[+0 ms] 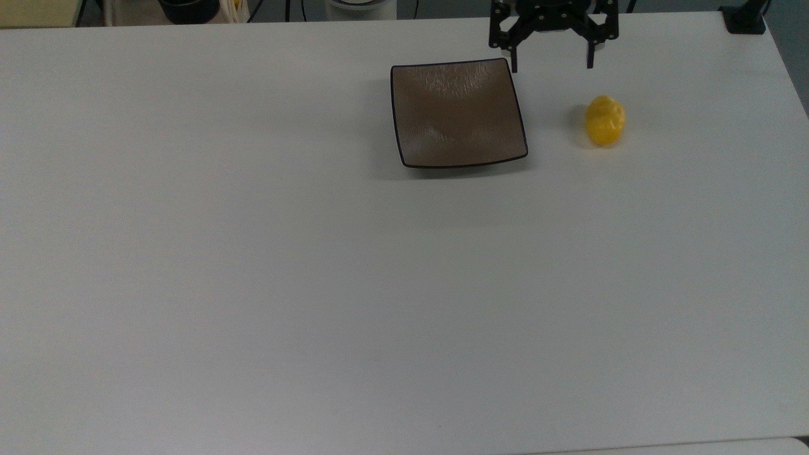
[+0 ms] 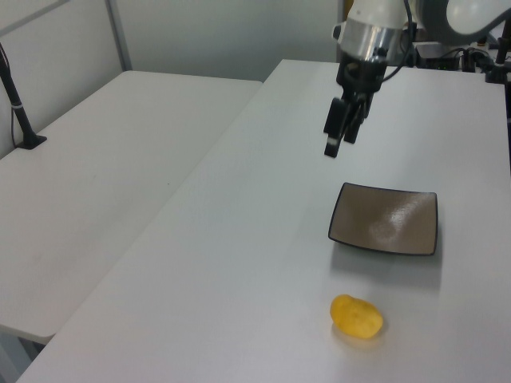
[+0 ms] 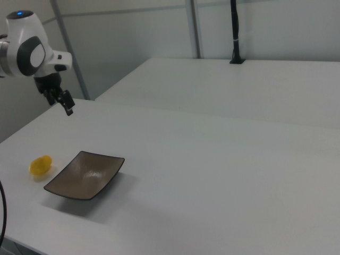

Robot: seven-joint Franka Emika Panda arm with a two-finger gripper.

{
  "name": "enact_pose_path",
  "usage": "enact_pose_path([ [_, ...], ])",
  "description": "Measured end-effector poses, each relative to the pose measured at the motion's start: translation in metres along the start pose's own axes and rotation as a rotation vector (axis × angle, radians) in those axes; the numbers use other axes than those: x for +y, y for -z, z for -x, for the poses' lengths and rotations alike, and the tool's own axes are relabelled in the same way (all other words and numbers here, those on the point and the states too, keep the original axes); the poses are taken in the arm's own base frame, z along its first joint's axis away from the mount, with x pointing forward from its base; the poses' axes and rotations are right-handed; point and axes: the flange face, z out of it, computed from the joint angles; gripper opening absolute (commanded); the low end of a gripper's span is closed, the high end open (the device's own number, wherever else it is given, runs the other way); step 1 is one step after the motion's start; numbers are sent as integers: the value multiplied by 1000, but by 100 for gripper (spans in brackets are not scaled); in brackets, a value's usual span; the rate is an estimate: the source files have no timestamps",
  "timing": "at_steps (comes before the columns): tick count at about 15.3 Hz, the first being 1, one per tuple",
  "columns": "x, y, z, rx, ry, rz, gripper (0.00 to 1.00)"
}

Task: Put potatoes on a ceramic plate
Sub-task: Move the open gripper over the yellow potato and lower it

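Potato [image 1: 605, 121] sits free on bench [image 1: 253, 284], right-center of top view, apart from plate [image 1: 457, 114] to its left. Hand [image 1: 550, 65] hangs at top edge, fingers spread wide, empty, betw. plate and potato but above both. Risk: potato's glossy, egg-shaped; off-center pinch prob. squirts it away. Descent too near plate could clip its rim.

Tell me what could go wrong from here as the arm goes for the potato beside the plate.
1. The potato is egg-shaped and glossy, lying loose on the bare table. The open gripper could squeeze it out sideways or set it rolling if it closes off-centre.
2. The plate lies close by, at the top view's left of the potato. A low carry could clip its upturned rim and shift it.
3. The gripper hangs high above the table in the left view, so the descent may land misaligned.
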Motion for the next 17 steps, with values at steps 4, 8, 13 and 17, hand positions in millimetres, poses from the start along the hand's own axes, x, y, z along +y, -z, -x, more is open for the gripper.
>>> enact_pose_path([
  [4,-34,-40,14,-31,20,-29,100],
  [8,-62,-85,30,-78,65,-43,100],
  [13,-87,-131,57,-142,134,-15,100],
  [17,-101,-167,79,-191,186,16,100],
])
